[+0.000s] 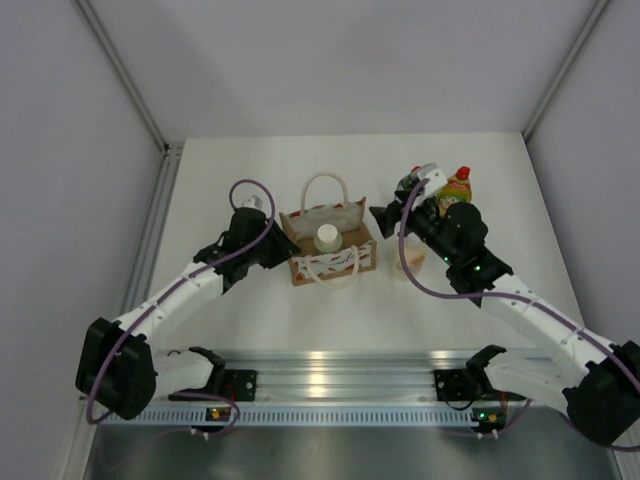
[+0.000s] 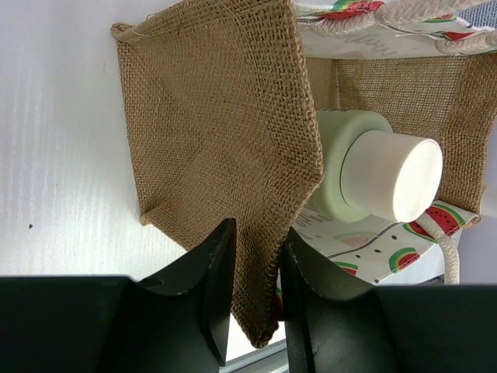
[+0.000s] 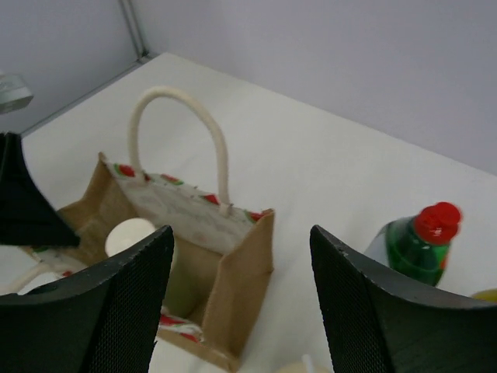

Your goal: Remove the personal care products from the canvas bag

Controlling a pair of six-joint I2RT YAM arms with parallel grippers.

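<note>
Top external view: the canvas bag [image 1: 330, 262] stands mid-table [image 1: 230, 170], its left wall pinched tight between the fingers of the left gripper [image 2: 256, 233]. The right gripper [image 3: 241, 233] hangs wide open and empty beside it. A firm pinch should steady the bag — then come straight down on the pale cylinder [image 2: 373, 175] inside. Toward the right edge the arm hides most bottles — only the yellow bottle [image 3: 419, 245] shows clearly.

You can see the tan canvas bag [image 1: 345, 262] standing open, a pale white-capped bottle [image 1: 326, 237] upright inside. To its right stand the yellow bottle [image 1: 458, 188], the green bottle [image 3: 415, 252] and maybe a cream pump bottle [image 1: 410, 255].
</note>
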